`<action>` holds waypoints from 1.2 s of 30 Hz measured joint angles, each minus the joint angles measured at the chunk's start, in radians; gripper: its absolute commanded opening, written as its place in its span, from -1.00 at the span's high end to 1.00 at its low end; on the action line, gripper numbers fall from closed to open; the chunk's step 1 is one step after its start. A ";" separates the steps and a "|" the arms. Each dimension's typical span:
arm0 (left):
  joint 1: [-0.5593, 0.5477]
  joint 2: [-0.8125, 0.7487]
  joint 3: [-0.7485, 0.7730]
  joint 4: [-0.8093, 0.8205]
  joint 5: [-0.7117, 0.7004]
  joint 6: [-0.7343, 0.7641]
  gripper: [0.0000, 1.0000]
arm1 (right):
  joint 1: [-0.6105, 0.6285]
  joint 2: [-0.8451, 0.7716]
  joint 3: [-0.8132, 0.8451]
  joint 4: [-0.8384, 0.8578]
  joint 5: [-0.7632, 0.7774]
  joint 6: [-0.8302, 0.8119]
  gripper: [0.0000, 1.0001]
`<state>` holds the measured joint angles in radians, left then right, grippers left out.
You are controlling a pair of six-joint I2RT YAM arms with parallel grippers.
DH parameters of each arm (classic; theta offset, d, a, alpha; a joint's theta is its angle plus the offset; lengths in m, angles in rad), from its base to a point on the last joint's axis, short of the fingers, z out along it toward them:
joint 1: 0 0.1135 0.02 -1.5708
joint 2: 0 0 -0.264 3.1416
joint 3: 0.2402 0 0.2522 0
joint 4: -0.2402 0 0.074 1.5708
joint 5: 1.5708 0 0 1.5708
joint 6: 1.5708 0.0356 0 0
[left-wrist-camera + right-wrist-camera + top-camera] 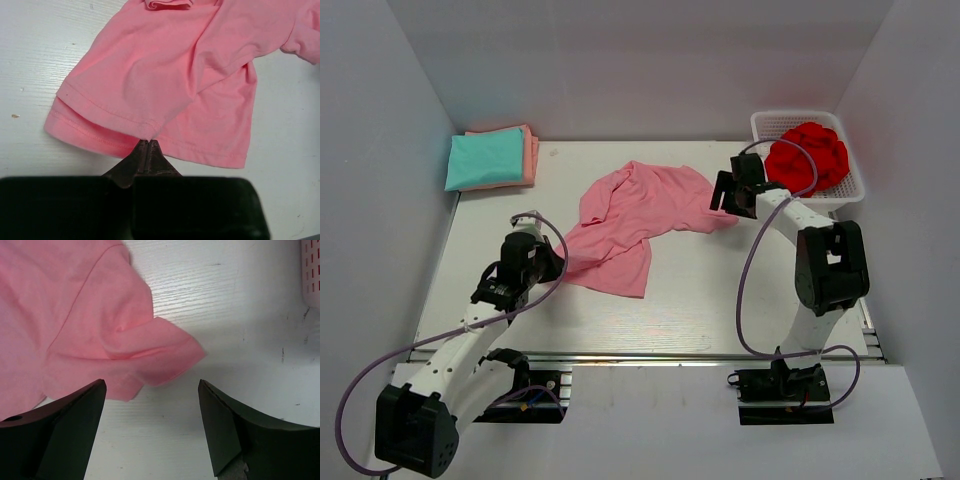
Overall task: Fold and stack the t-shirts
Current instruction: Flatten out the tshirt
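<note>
Crumpled light-pink cloth t-shirt (630,215) lies mid white surface (690,300). L jaws clenched on its hem, thin bite: could slip if I pull. R jaws released, straddling sleeve corner.

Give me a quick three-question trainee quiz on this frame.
1. True or false: the right end effector is shut on the pink shirt.
2. Which folded shirt lies on top at the far left? A. teal shirt B. blue shirt C. white shirt
3. Fill in: the basket holds a ___ cloth.
Key: 1. False, its jaws stand open. 2. A. 3. Red, the red cloth.
</note>
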<state>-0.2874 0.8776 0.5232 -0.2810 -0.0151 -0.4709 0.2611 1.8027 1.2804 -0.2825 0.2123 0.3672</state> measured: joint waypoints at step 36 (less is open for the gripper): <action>0.004 -0.075 0.388 0.005 -0.163 0.088 1.00 | -0.055 -0.429 0.025 0.251 -0.100 0.035 1.00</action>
<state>-0.2836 0.8024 0.9115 -0.2760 -0.1783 -0.3832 0.2058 1.3735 1.3052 -0.0319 0.1127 0.4019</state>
